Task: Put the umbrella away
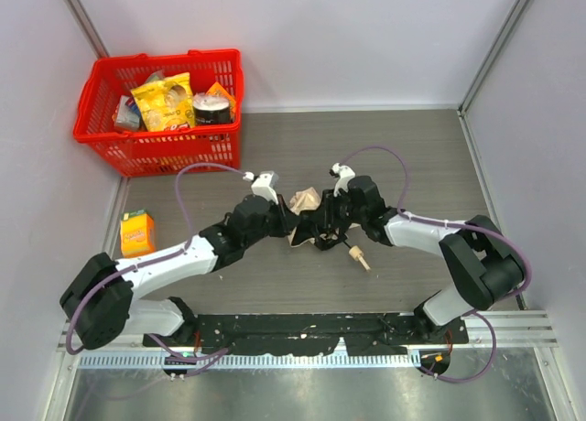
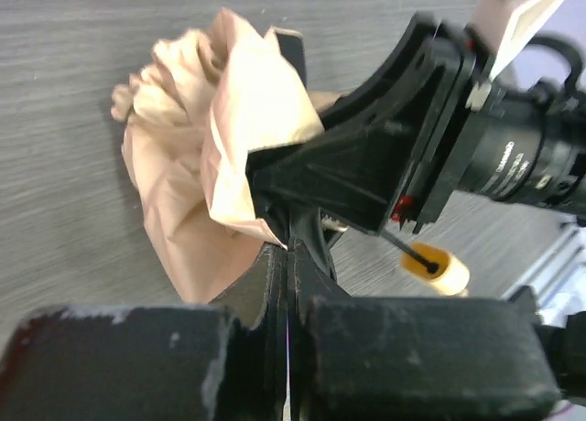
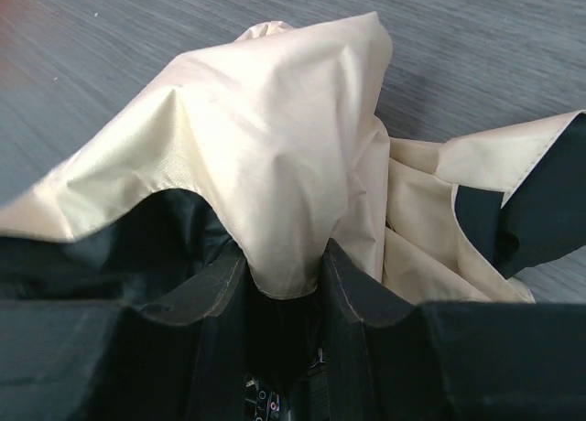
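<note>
We see right tool [image 3: 284, 279] pinching beige umbrella [image 3: 275, 146] fabric on the desk [image 3: 137, 37], left tool [image 2: 287, 256] pressed together at its edge, camera [image 2: 513, 156] lettering too blurred to read

Top view: bright, even light from overhead, with short soft shadows under the arms on the grey worktop [image 1: 302, 156] and a dull sheen on the metal strip [image 1: 302, 389] at the near edge; the frame is sharp and the wall posts lean outward at the sides. Left wrist view: the left tool [image 2: 287, 256] is a dark, out-of-focus mass along the bottom, worktop grain is crisp upper left, and a white part top right is blown out. Right wrist view: the umbrella [image 3: 275, 165] fabric is nearly washed out on its top fold, the right tool [image 3: 284, 275] is black with little detail, and the upper-left corner is blurred with a reddish cast.
</note>
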Tool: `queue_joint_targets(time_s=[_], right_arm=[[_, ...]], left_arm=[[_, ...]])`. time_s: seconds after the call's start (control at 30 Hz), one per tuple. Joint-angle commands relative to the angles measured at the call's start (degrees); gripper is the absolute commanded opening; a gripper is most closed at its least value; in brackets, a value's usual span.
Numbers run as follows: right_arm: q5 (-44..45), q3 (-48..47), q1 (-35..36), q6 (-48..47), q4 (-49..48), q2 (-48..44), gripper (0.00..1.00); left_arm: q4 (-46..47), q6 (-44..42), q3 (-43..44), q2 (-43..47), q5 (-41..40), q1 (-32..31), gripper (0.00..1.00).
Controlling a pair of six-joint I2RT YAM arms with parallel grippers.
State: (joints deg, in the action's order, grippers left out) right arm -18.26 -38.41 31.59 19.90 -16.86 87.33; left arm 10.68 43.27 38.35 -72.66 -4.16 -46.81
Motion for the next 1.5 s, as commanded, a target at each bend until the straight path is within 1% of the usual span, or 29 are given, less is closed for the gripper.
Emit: queue_joint_targets(time_s=[0.0,0.1,0.13,0.17,0.2,0.27,0.33,0.37,0.4,0.47,0.5,0.53,0.57,0.67,0.77,0.8,0.87,0.93,1.0,1.03,1.1,1.17,1.23,1.3,1.47], right_arm=[[11.0,-3.4,2.7,-1.5,-1.8,-2.2,0.01],[16.5,-2.2,4.3,-1.8,-6.7,-2.0,0.01],[17.1,-1.1,4.7,-1.9,-9.9,-2.0,0.01],[17.9,-0.5,4.7,-2.0,-11.2,-2.2,0.01],[18.1,-0.3,4.7,-2.4,-12.8,-1.9,0.01],[17.2,-0.3,4.7,-4.7,-14.2,-1.4,0.01],[16.1,0.7,4.7,-6.8,-15.1,-1.3,0.01],[14.9,1.1,4.7,-8.2,-15.5,-1.8,0.01],[14.4,2.3,4.7,-9.0,-16.0,-2.1,0.01],[11.3,3.7,4.7,-11.3,-16.2,-2.6,0.01],[11.0,3.8,4.5,-13.5,-15.7,-3.0,0.01],[10.0,4.8,4.5,-13.9,-16.3,-3.3,0.01],[9.6,5.4,4.4,-14.4,-17.3,-3.7,0.01],[8.3,6.1,4.4,-16.0,-17.9,-4.2,0.01],[7.0,5.2,4.6,-17.4,-17.7,-4.1,0.01],[6.7,4.6,4.5,-17.4,-17.7,-4.0,0.01],[6.2,3.3,4.5,-17.3,-17.7,-3.2,0.01],[5.2,1.5,4.4,-17.4,-17.0,-2.6,0.01],[4.2,0.4,4.5,-17.3,-16.7,-2.3,0.01],[3.9,-0.3,4.6,-17.3,-16.5,-2.2,0.01],[1.5,-2.1,4.4,-16.9,-15.4,-2.2,0.01],[-0.9,-3.6,4.3,-15.9,-14.2,-2.5,0.01],[-3.0,-4.5,4.0,-15.3,-13.0,-3.8,0.01],[-5.4,-5.4,3.3,-15.9,-10.6,-4.9,0.01],[-6.4,-6.1,2.8,-18.9,-4.9,-6.4,0.0]], left_arm=[[-1.5,-5.2,-2.3,1.2,-11.0,-7.4,0.0],[0.6,-1.7,-5.3,-0.3,-11.4,-11.0,0.0],[1.1,-0.8,-6.2,-1.3,-10.9,-12.0,0.0],[1.8,-0.5,-7.1,-2.2,-9.6,-12.9,0.0],[2.2,-0.1,-7.7,-3.3,-8.9,-13.8,0.0],[-0.3,2.3,-8.8,-4.1,-10.2,-14.4,0.0],[-2.6,2.9,-10.3,-2.2,-12.0,-14.3,0.0],[-3.1,2.0,-10.7,-0.3,-12.4,-14.2,0.05],[-4.3,1.7,-10.7,1.6,-12.9,-14.1,0.15],[-6.4,0.5,-10.5,6.6,-13.2,-14.1,0.57],[-7.4,0.6,-10.4,8.8,-13.4,-13.8,0.65],[-7.5,1.3,-10.5,11.2,-12.7,-12.9,0.7],[-7.0,2.0,-10.9,14.0,-11.0,-11.4,0.7],[-6.0,6.4,-11.5,18.1,-4.0,-4.5,0.63],[-4.0,8.6,-10.7,17.4,2.4,2.1,0.61],[-2.2,8.6,-10.0,15.3,5.7,3.8,0.61],[-0.6,9.1,-7.5,9.8,9.3,5.4,0.57],[2.3,8.8,-5.4,3.5,11.3,5.6,0.46],[7.9,11.4,-4.8,-3.2,14.1,5.7,0.41],[12.2,12.3,-4.6,-6.1,15.5,5.7,0.39],[16.3,13.1,-2.5,-13.1,16.6,5.5,0.31],[19.5,13.2,-0.7,-19.9,16.4,5.6,0.27],[21.5,12.1,0.1,-24.2,13.4,5.5,0.24],[24.2,10.4,0.7,-26.6,11.3,6.1,0.24],[28.9,8.6,5.5,-32.0,12.4,8.0,0.23]])
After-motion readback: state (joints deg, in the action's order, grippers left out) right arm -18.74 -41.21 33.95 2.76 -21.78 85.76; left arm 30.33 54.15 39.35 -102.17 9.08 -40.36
